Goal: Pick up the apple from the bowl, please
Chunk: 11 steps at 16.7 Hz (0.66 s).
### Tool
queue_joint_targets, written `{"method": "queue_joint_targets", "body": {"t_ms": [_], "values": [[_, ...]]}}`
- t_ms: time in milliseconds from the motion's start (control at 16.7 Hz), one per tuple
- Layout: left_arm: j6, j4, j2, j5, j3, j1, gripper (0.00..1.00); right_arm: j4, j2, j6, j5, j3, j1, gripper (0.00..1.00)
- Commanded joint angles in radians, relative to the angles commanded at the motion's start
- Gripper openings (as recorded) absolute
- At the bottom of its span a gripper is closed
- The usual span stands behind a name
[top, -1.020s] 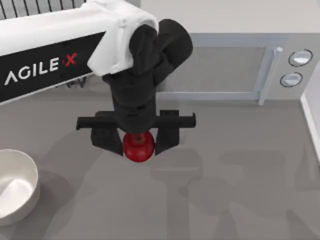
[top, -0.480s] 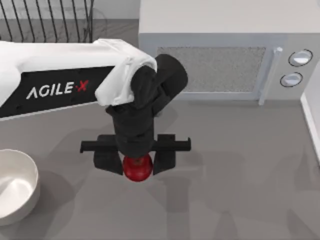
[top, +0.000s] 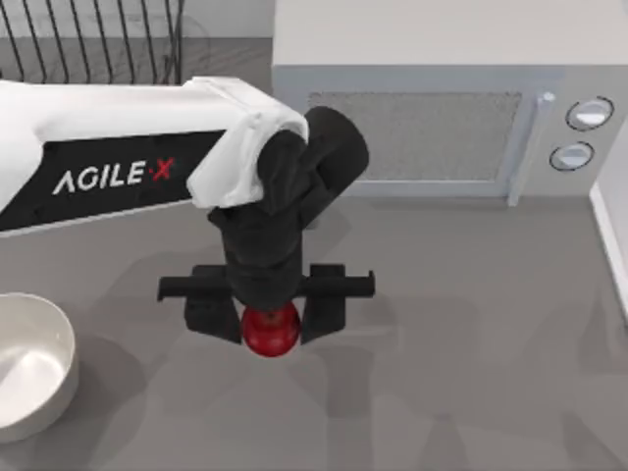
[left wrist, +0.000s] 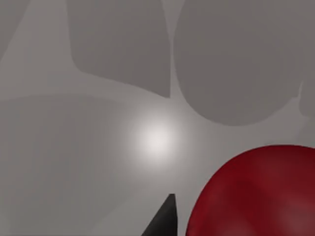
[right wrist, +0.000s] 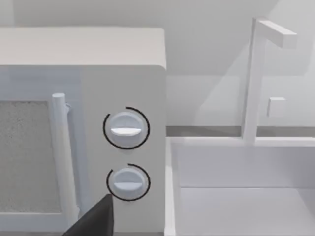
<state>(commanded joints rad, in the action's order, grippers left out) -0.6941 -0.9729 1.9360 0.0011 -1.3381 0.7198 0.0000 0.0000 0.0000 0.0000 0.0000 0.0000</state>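
Observation:
The apple (top: 272,332) is small, glossy and red. My left gripper (top: 270,320) is shut on it, one black finger on each side, over the grey table near its middle. In the left wrist view the apple (left wrist: 256,196) bulges in close, with bare table beneath it. The white bowl (top: 67,343) stands at the table's front left, well apart from the gripper, and nothing lies inside it. A dark part of my right gripper (right wrist: 93,219) shows in the right wrist view, facing the microwave's knobs.
A white microwave (top: 422,118) stands at the back, behind the left arm. A black wire rack (top: 98,39) is at the back left. A white sink (right wrist: 236,196) with a faucet (right wrist: 256,78) lies to the right of the microwave.
Over the first half second the left arm carried the apple toward the table's front and dropped lower. Since then it has barely moved, and the grip has stayed shut.

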Motion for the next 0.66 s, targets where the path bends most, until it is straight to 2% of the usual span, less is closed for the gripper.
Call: {"method": "queue_joint_targets", "body": {"t_ms": [300,660], "values": [[0.000,0.000,0.000,0.000,0.000,0.000,0.98,0.000,0.000,0.000,0.000,0.000,0.000,1.00],[0.000,0.000,0.000,0.000,0.000,0.000,1.00,0.000,0.000,0.000,0.000,0.000,0.000,1.00]]}}
